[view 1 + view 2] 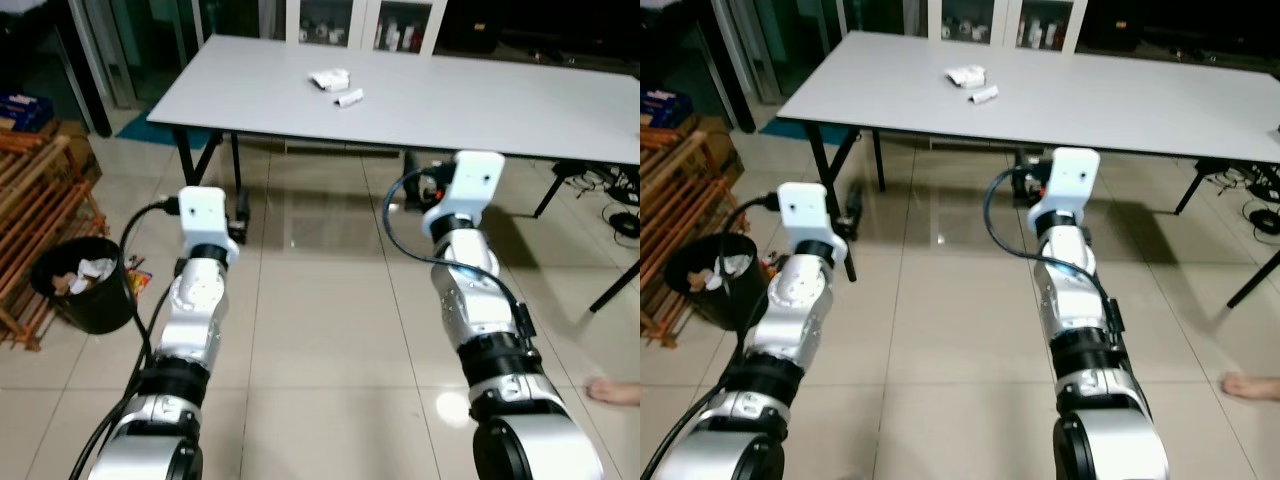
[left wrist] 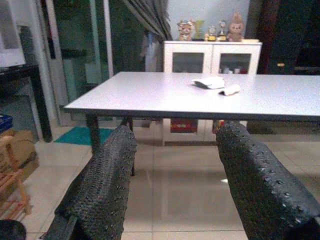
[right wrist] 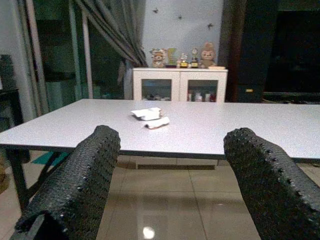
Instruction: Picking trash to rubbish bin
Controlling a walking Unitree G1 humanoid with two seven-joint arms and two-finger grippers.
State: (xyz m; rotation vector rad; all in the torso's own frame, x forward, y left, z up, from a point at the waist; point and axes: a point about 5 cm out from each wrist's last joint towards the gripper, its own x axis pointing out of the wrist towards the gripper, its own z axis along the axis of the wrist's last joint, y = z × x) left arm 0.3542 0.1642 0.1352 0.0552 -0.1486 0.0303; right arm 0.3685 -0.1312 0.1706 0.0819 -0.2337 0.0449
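Trash point(image 1: 336, 86): two crumpled white scraps on the far table point(image 1: 520, 110), out of reach.
Bin point(image 1: 88, 285): near left on the floor, already holding paper.
Left gripper point(image 2: 175, 190): released, empty, aimed at the table.
Right gripper point(image 3: 170, 185): released, empty, likewise poised for approach.

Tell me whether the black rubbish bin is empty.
Not empty. The rubbish bin stands upright on the floor with crumpled white trash visible inside its open top.

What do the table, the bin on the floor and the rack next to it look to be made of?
Table: a smooth matte pale top, likely laminate, on thin dark legs that look like metal. Bin: black with a dull sheen, probably plastic, though this cannot be told for sure. Rack: reddish-brown slats, apparently wood.
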